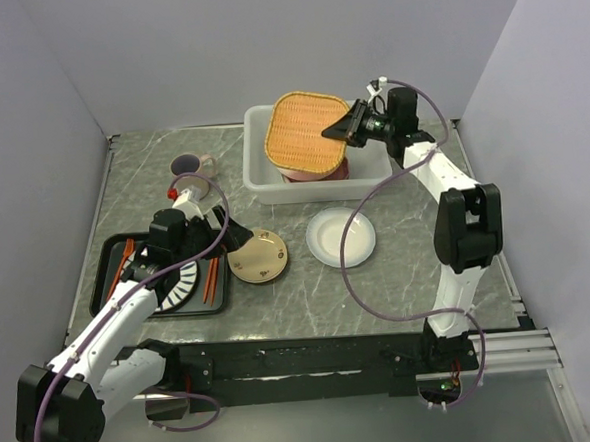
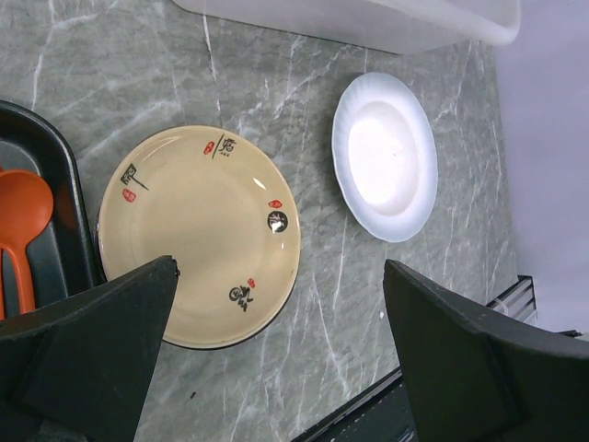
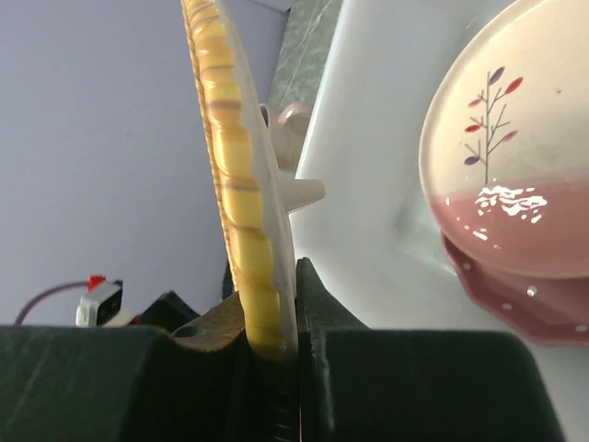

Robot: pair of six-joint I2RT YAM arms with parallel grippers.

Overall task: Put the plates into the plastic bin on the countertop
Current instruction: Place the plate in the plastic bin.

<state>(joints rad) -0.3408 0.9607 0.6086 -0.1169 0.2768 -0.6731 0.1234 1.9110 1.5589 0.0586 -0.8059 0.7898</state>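
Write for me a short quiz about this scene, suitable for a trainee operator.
1. True or false: the left jaws are shut on the tan plate.
2. What do the right jaws hold? A white plate; B orange plate; C mug.
3. Fill in: the pink plate with the sprig drawing lies in the ___.
Key: 1 false, they stand open; 2 B; 3 plastic bin.
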